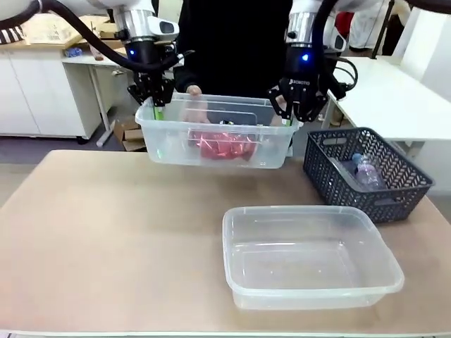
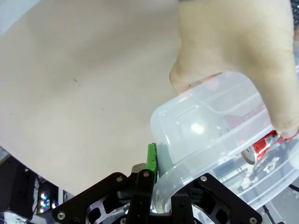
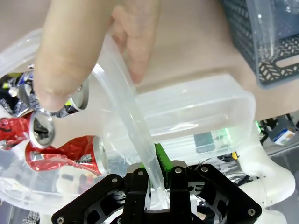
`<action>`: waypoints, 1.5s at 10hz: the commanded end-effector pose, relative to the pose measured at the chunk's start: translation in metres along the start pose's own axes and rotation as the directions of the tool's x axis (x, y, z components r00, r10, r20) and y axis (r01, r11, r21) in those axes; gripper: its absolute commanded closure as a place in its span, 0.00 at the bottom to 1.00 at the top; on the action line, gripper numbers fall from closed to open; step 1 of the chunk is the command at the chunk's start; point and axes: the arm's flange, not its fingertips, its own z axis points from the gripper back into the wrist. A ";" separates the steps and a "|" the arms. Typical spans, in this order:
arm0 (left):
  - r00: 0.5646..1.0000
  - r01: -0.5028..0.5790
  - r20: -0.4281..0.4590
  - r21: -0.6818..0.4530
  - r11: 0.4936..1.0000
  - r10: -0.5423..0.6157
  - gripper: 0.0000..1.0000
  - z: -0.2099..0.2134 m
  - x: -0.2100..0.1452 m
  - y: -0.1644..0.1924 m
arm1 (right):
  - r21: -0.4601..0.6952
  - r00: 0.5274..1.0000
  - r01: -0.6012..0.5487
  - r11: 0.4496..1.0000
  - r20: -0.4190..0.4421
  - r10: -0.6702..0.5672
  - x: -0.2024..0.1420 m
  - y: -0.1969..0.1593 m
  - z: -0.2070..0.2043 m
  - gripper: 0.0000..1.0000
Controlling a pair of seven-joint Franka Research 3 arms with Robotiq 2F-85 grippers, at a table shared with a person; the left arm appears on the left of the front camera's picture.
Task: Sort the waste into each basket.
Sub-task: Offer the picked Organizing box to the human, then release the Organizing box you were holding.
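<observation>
Nearest on the table (image 1: 106,239) sits an empty clear tub (image 1: 310,301), its long axis across the table, a little right of centre. Just beyond it to the right stands a dark grey basket (image 1: 331,165) with a plastic bottle (image 1: 366,171) lying in it. Farther off, over the far edge, a second clear tub (image 1: 169,151) hangs off the tabletop, its long axis running left to right between the arms. The left gripper (image 1: 156,111) is clamped on its left short end and the right gripper (image 1: 289,118) on its right short end, each pinching the wall. Crushed red cans (image 1: 224,146) lie in its bottom. A person's hand (image 1: 194,91) reaches over the far long rim, fingers near the cans. With a grip at each end, any tilt or handover likely needs both arms moving together
</observation>
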 end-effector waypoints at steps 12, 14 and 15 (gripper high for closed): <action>0.999 0.030 0.034 0.012 0.999 -0.030 0.33 0.005 -0.008 -0.013 | 0.046 0.993 -0.039 0.998 0.115 0.034 -0.017 -0.020 0.011 0.33; 0.998 0.024 0.054 0.021 0.999 -0.025 0.00 0.008 -0.018 -0.014 | 0.048 0.992 -0.029 0.998 0.124 0.023 -0.017 -0.024 0.011 0.00; 0.997 0.030 0.064 0.021 0.999 -0.031 0.00 0.011 -0.024 -0.015 | 0.059 0.990 -0.035 0.998 0.136 0.026 -0.017 -0.025 0.012 0.00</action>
